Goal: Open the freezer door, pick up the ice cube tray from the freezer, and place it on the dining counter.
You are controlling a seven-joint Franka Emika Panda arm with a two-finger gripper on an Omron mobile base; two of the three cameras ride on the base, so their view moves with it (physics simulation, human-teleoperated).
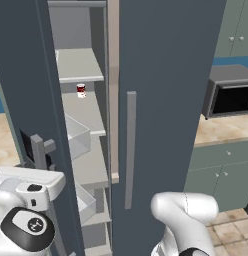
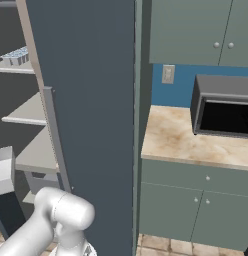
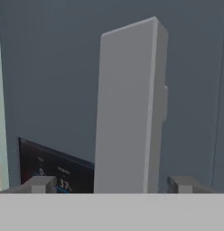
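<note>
You have a small red-and-white can [image 1: 81,90] standing upright on a pale shelf. To your right, a black microwave [image 2: 223,107] sits on a beige marble-look counter [image 2: 176,137], with grey-green cabinets [image 2: 196,205] below and more grey-green wall cupboards [image 2: 196,30] above. A pale outlet plate [image 2: 167,74] is on the blue wall. You can see tan floor tiles [image 1: 231,230].

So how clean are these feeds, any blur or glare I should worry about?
Hand view: soft and dim, the handle close up, the control panel lettering too blurred to read. Left base view: sharp, flat even light, the can crisp. Right base view: no glare, the ice cube tray small but clear.
</note>
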